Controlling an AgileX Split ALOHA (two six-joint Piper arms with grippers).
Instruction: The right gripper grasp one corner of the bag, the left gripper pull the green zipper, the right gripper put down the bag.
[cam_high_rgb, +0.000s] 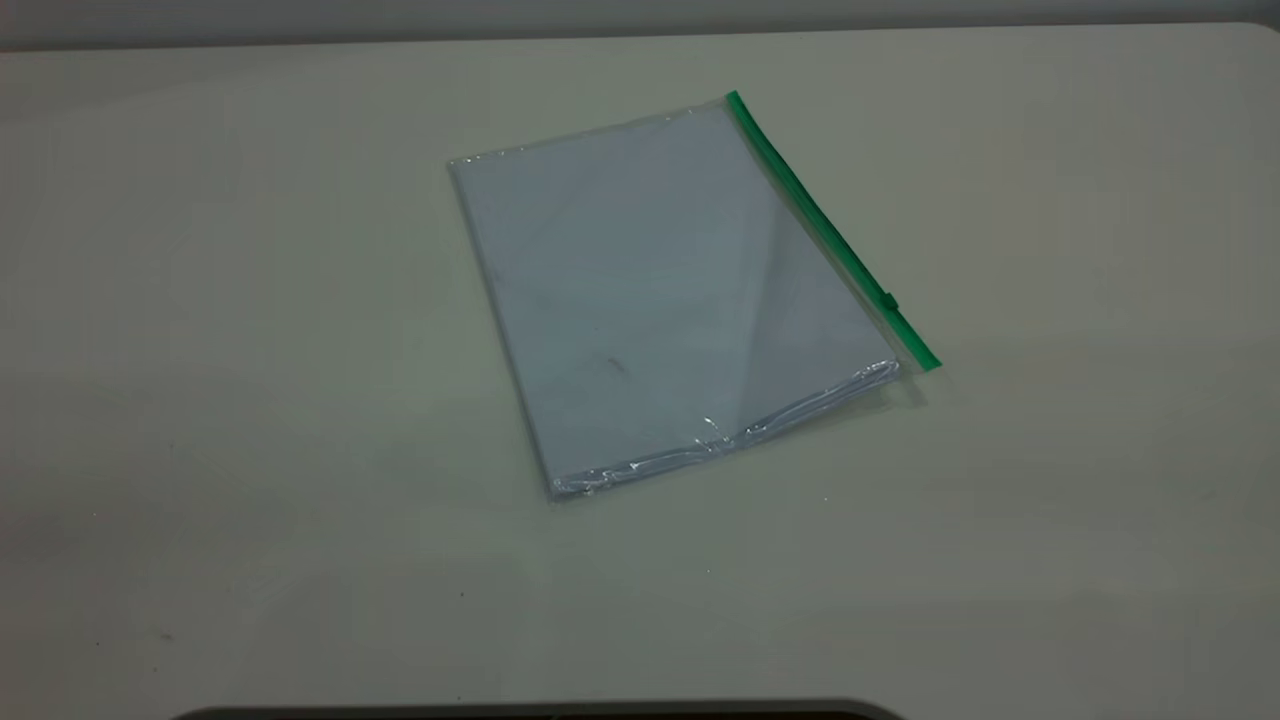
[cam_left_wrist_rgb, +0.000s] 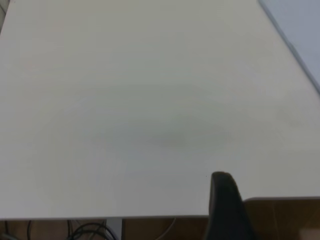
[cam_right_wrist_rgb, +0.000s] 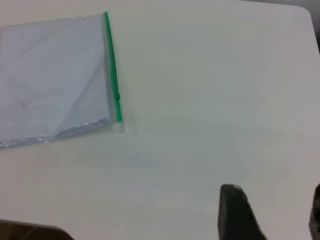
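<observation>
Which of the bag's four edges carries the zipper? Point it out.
The long edge of the bag on the right-arm side: the green zipper runs its whole length, its slider near the nearer end. The other three edges are clear plastic.

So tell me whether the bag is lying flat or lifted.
Flat. The bag lies spread on the table, all corners down; no gripper touches it.

The bag (cam_high_rgb: 660, 300) is showing pale bluish-white, its green zipper (cam_high_rgb: 830, 228) is gleaming bright green, against the cream counter (cam_high_rgb: 250, 350).

Exterior camera looks steeply down; all views share the table (cam_high_rgb: 200, 400).
</observation>
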